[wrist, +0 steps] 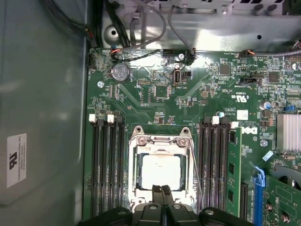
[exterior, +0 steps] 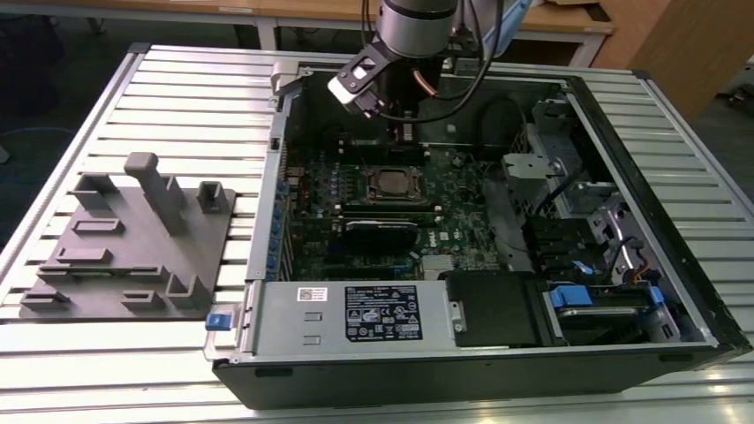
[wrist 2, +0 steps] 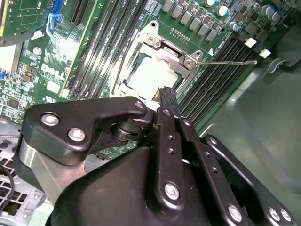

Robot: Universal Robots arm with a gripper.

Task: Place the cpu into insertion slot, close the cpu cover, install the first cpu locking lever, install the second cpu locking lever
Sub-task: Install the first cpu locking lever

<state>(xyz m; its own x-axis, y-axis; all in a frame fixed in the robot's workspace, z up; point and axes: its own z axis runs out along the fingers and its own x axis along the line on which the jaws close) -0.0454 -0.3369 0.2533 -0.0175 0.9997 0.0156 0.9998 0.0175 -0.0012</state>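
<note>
The gripper (wrist: 162,189), fingertips pressed together on nothing, hovers just beside the cpu cover (wrist: 160,142); in the exterior view it stands at twelve o'clock of the insertion slot (wrist: 133,188). The locking lever (wrist 2: 230,61) looks unlatched: the tips could slip off its thin wire, letting it spring back. The cpu (wrist: 161,170) lies flat in the slot, silvery top facing out through the closed cover's window; square, it has no long axis (edges parallel to the memory slots (wrist: 107,165))
</note>
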